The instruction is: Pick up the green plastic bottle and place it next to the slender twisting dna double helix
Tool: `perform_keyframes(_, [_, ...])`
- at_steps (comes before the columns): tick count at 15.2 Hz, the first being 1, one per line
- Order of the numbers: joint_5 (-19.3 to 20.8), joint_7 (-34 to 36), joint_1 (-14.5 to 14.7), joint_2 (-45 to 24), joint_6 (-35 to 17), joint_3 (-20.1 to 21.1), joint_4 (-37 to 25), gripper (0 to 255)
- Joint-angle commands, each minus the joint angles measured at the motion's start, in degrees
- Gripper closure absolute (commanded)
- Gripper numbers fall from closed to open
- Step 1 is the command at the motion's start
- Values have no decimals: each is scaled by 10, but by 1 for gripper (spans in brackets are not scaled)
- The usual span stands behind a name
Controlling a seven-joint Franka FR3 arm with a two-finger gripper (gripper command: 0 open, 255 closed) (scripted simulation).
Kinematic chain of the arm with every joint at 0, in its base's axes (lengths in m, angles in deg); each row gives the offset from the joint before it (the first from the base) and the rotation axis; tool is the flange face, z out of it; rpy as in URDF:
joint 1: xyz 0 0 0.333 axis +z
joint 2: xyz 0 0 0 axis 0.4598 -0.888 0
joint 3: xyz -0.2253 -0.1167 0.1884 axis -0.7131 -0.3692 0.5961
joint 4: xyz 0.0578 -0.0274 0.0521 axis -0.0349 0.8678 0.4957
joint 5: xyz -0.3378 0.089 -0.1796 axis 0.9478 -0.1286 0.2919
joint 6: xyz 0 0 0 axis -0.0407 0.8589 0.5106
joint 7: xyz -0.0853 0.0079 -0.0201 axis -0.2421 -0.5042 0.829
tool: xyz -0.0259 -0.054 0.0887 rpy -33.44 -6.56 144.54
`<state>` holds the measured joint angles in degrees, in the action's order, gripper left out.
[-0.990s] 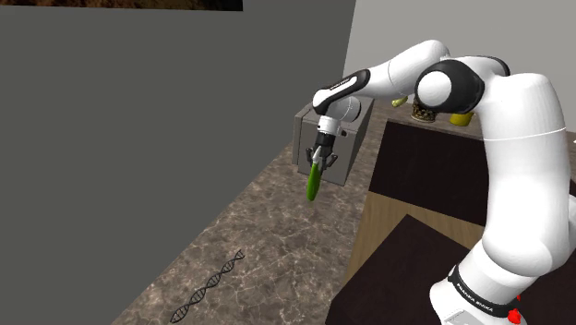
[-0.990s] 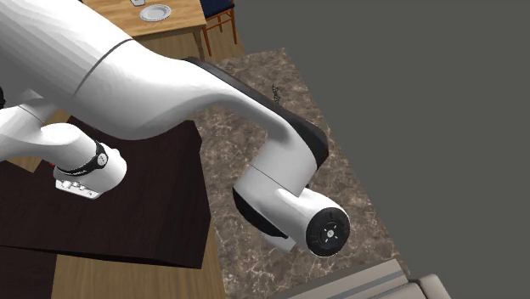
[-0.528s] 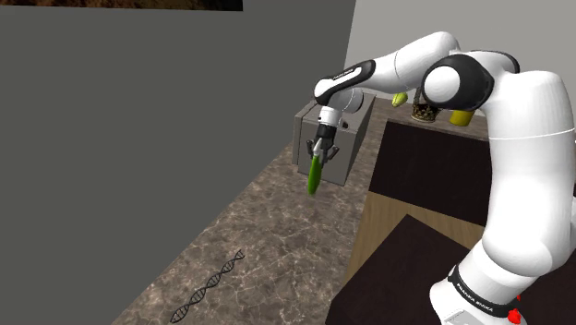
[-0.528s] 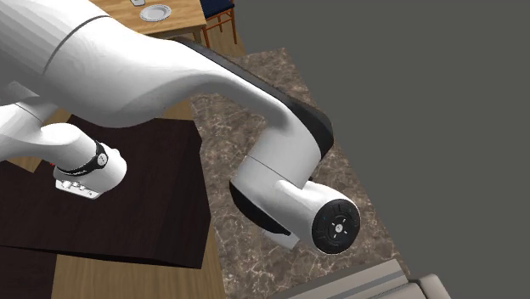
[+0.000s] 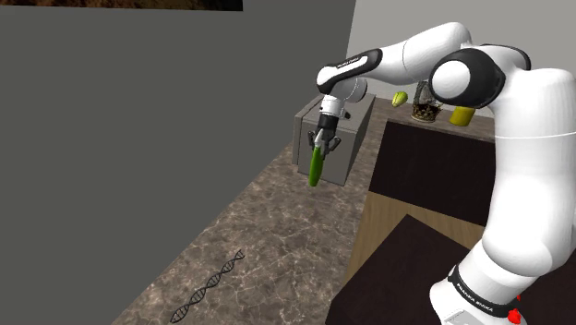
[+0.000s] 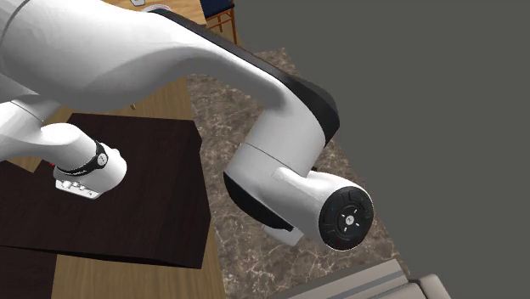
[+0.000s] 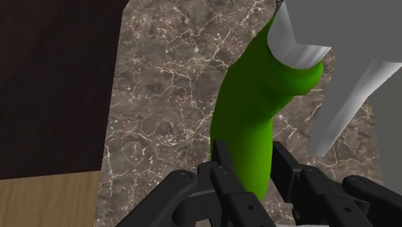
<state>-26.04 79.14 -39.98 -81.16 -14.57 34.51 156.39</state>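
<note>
While the arm reaches out over the marble tabletop (image 5: 277, 231), the gripper (image 5: 322, 146) points straight down and is clamped on the green bottle (image 5: 317, 168). Its black fingers (image 7: 222, 164) press on either side of the bottle's upper part. The rest of the curved green body hangs free below them, clear of the stone. Held from above like that, the bottle can travel without dragging, and I judge it can be lowered end first when the time comes.

It hangs just in front of the grey box (image 5: 355, 138) standing on the tabletop, close to the box's face. That nearness is probably why it is carried high and upright, since a swing sideways at this height could knock the box.

The thin dark DNA helix (image 5: 212, 277) lies flat on the stone, well apart from the grey box and far down the tabletop from it. So the lift looks done and the carry is what remains. The bare marble beside the helix looks wide enough for the bottle. The helix is light and wiry, so the bottle should come down beside it, not on it.
</note>
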Motion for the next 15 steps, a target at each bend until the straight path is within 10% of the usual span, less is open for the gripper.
perform_keyframes(1, [2,5,-1,7,13,-1,-6,255])
perform_keyframes(15, [8,38,-4,41,96,-2,-62,255])
